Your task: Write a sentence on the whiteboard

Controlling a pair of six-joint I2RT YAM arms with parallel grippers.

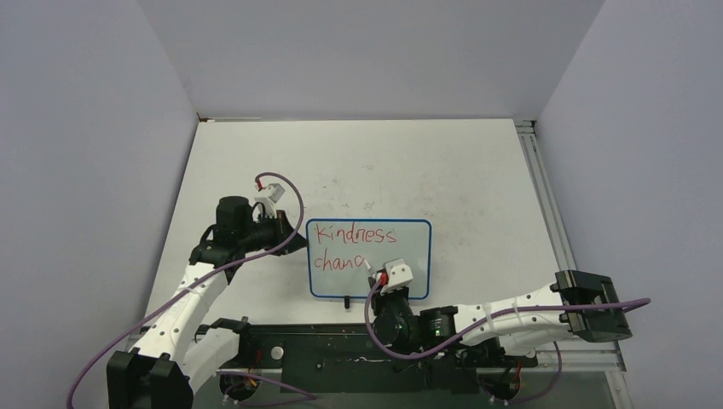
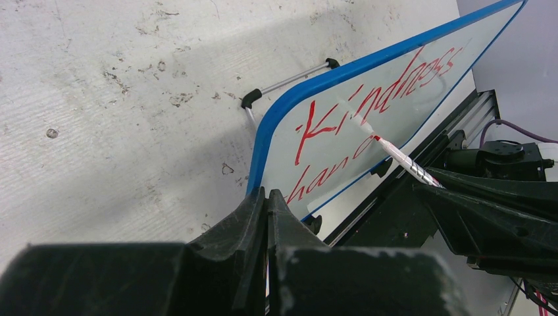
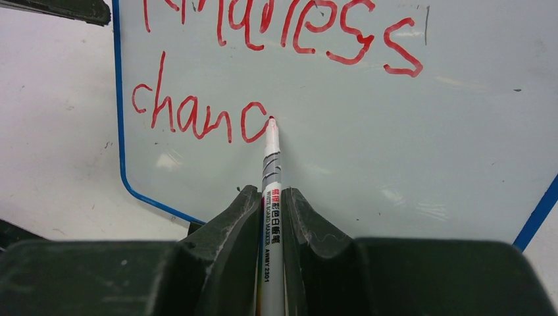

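Observation:
The whiteboard (image 1: 407, 266) stands tilted on the table, blue-framed, with red writing "Kindness" above "chanc". My left gripper (image 1: 297, 233) sits at its left edge, jaws shut on the blue frame (image 2: 258, 158). My right gripper (image 1: 384, 285) hovers over the board's lower middle, shut on a white marker (image 3: 272, 172) with a red tip. The tip (image 3: 270, 120) touches the whiteboard (image 3: 408, 164) just right of the last "c". From the left wrist view the marker (image 2: 403, 157) slants down onto the whiteboard (image 2: 401, 112).
A black clip (image 1: 347, 301) sticks out of the board's near edge, and a thin metal bar (image 2: 286, 82) runs along its far side. A black base plate (image 1: 332, 349) spans the near table edge. An aluminium rail (image 1: 546, 200) borders the table's right side.

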